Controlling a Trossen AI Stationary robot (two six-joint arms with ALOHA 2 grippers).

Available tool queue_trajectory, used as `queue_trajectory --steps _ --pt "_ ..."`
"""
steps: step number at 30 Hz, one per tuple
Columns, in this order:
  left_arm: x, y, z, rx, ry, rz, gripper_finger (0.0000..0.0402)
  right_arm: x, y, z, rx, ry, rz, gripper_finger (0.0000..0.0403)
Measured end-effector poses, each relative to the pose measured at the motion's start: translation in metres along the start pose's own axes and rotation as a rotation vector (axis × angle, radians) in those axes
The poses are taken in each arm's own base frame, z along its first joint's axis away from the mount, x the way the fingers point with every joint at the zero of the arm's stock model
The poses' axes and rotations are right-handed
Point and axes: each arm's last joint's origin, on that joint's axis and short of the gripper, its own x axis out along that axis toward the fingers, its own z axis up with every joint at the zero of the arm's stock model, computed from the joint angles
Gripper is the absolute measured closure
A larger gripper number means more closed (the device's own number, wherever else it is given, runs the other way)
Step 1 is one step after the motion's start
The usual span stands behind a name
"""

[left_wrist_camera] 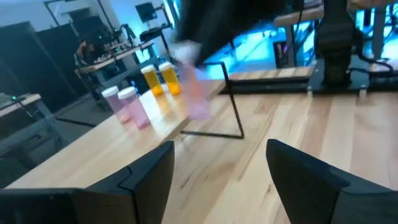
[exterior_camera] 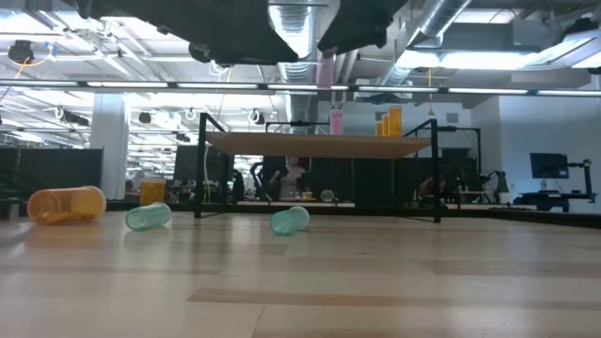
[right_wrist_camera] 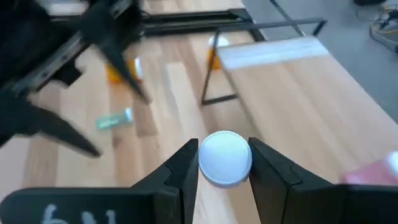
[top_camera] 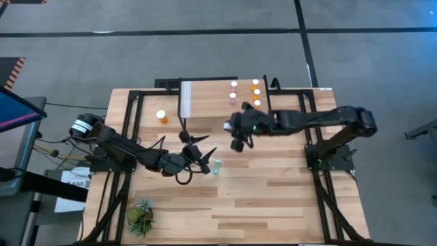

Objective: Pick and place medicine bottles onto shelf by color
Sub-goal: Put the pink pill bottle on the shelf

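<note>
The right gripper (right_wrist_camera: 224,171) is closed around a small translucent pink pill bottle with a white cap (right_wrist_camera: 225,158), holding it upright just in front of the small raised light-wood shelf on thin black legs (top_camera: 208,102); its fingers press both sides of the bottle just below the cap. Beyond this gripper, on the shelf, stand two pink bottles (left_wrist_camera: 127,106) and three orange ones (left_wrist_camera: 160,79), close together by color.

The left gripper (top_camera: 199,154) hovers high over the large wooden tabletop (top_camera: 273,198) with its fingers (left_wrist_camera: 152,174) spread wide and nothing between them. A teal-green bottle (top_camera: 217,166) lies on its side below its fingertips. A second teal-green bottle (exterior_camera: 148,217) and a wider orange bottle (exterior_camera: 66,204) also lie on their sides on the tabletop. In front of the left arm, near the table's corner, sits a small green spiky plant (top_camera: 140,216).
</note>
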Motion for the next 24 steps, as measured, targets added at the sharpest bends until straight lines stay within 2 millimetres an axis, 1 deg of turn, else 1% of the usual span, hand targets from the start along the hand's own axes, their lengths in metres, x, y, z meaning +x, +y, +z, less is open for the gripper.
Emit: queue_trajectory --steps 6,8,12,16,18,24 --pt "-0.003 0.001 0.0 -0.006 0.002 -0.07 0.0156 -0.004 -0.044 0.006 0.088 -0.013 0.018 0.0266" --pt "-0.002 0.002 0.0 -0.01 0.0 -0.082 0.0156 -0.004 -0.058 0.005 0.11 -0.001 0.018 0.0266" --pt "0.001 0.002 0.0 -0.015 -0.002 -0.12 0.0156 0.0 -0.078 0.004 0.145 0.003 0.018 0.0266" --pt "0.005 0.005 0.0 -0.039 -0.013 -0.159 0.0156 0.001 -0.093 0.003 0.171 0.003 0.022 0.0266" --pt "0.004 0.007 -0.002 -0.073 -0.052 -0.177 0.0156 0.002 -0.098 0.002 0.177 0.012 0.01 0.0266" --pt "-0.006 0.024 -0.025 -0.213 -0.214 -0.212 0.0156 0.006 -0.106 -0.008 0.196 0.05 0.012 0.0266"
